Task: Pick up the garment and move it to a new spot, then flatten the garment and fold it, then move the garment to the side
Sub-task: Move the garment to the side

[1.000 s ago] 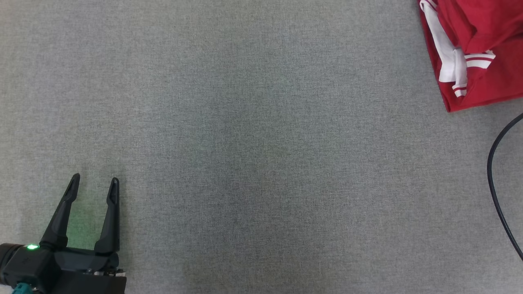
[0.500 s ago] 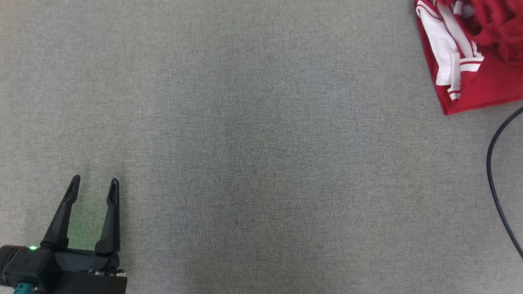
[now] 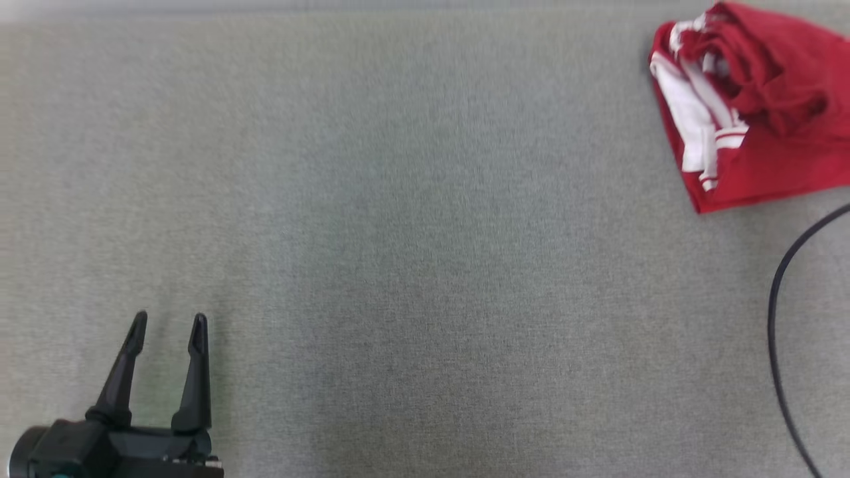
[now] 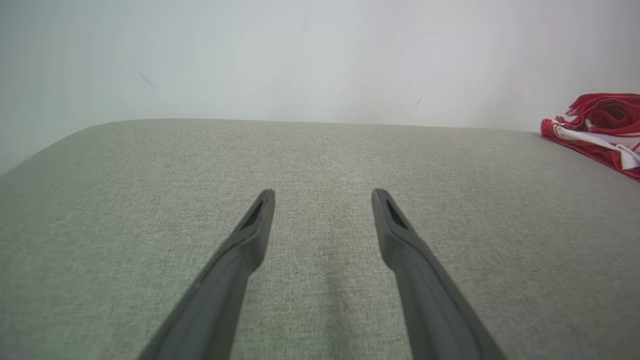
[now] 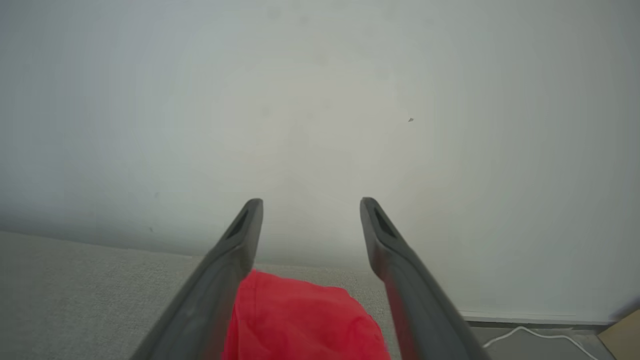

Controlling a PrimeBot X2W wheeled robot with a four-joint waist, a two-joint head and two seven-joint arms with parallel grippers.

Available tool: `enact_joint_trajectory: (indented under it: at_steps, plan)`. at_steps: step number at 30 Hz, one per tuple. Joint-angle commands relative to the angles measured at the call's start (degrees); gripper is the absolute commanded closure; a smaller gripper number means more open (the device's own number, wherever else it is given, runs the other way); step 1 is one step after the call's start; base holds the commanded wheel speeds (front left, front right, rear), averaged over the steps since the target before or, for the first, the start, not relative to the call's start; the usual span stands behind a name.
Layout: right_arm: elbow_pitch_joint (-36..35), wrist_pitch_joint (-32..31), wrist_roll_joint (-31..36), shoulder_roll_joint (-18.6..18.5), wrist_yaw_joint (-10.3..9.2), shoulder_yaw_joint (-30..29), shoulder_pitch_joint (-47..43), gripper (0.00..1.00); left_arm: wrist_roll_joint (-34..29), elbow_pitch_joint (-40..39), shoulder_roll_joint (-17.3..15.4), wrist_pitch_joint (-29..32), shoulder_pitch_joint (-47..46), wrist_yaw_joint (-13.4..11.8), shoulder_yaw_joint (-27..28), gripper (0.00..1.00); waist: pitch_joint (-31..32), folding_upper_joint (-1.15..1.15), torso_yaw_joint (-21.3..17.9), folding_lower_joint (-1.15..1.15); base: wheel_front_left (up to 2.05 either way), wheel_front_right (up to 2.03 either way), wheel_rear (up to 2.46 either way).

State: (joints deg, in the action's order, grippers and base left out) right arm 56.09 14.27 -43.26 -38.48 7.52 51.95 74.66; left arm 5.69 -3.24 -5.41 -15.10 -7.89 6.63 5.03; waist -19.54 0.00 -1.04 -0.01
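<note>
The garment [image 3: 764, 133], red with white striped trim, lies bunched in a heap at the far right of the grey table [image 3: 425, 232]. In the left wrist view the garment [image 4: 600, 120] is a low pile at the right edge. My left gripper [image 3: 169, 322] is open at the near left, far from it, with nothing between its fingers [image 4: 250, 235]. My right gripper [image 5: 310, 205] is open and points at the white wall. The red garment [image 5: 300, 320] shows low between its fingers, which do not grip it.
A black cable [image 3: 777, 318] curves over the table's right side, just nearer than the garment. The table's far edge meets a white wall [image 4: 320, 60]. Past the table on the right lie a white cable [image 5: 525, 332] and a cardboard corner [image 5: 622, 335].
The garment's raised upper part has dropped into a crumpled heap on the table. The head camera has shifted, so the whole picture sits lower and the table's far edge shows.
</note>
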Motion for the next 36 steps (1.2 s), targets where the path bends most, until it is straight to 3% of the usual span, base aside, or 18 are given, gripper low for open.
enact_joint_trajectory:
  at_steps: [1, 8, 14, 19, 27, 36]
  plan:
    - [-0.72, 0.54, -0.73, 0.92, -0.07, -1.09, -2.04, 0.00, 0.71, 0.39, 0.12, -0.13, 1.02, -0.16, 0.33, 0.00, 2.72, 0.00, 0.43, 0.01, 0.00, 0.00, 0.00]
    - [-8.51, 0.88, 2.56, 4.35, -0.07, -13.37, -11.73, 0.00, 0.53, 1.16, 1.08, -0.13, 2.83, -0.65, 0.55, 0.00, 6.76, 0.00, 0.41, 0.01, 0.00, 0.00, 0.00]
    - [-16.97, 0.89, 9.78, 9.83, -0.07, -25.41, -22.89, 0.00, 0.50, 1.67, 1.50, -0.12, 4.00, -1.15, 0.82, 0.00, 9.87, 0.00, 0.36, 0.01, 0.00, 0.00, 0.00]
    - [-24.34, 0.90, 15.79, 14.35, -0.07, -32.22, -31.39, 0.00, 0.18, 2.27, 1.83, -0.12, 4.77, -1.41, 0.32, 0.00, 12.00, 0.00, 0.80, 0.01, 0.00, 0.00, 0.00]
    - [-34.92, 0.91, 25.03, 20.15, -0.06, -38.46, -43.10, 0.00, 0.19, 2.84, 2.18, -0.12, 5.63, -2.05, -0.55, 0.00, 14.50, 0.00, 0.88, 0.01, 0.00, 0.00, 0.00]
    - [-42.72, 0.91, 31.33, 24.80, -0.06, -41.01, -52.60, 0.00, 0.57, 2.69, 2.32, -0.13, 6.84, -2.10, -0.11, 0.00, 15.57, 0.00, 0.40, 0.01, 0.00, 0.00, 0.00]
